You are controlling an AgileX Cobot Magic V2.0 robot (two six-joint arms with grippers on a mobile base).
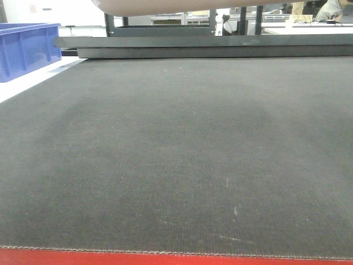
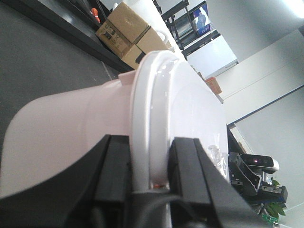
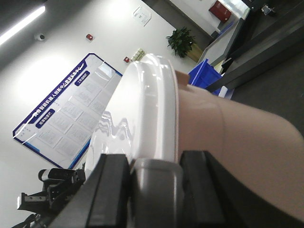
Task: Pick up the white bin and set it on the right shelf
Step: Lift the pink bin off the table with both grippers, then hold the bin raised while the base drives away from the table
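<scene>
Clamping white bin, poster lettering illegible

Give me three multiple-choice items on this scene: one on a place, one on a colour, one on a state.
1. In the front view, the blue crate shows at:
A) far left
B) centre
C) far right

2. The table has a front edge that is:
A) green
B) yellow
C) red

3. The white bin is:
A) lying on the table
B) clamped at its rim by the left gripper and right gripper
C) untouched

Answers:
1. A, it fills the picture's upper left corner.
2. C, a red strip runs along the bottom.
3. B, each wrist view shows jaws shut on the rim.
</scene>
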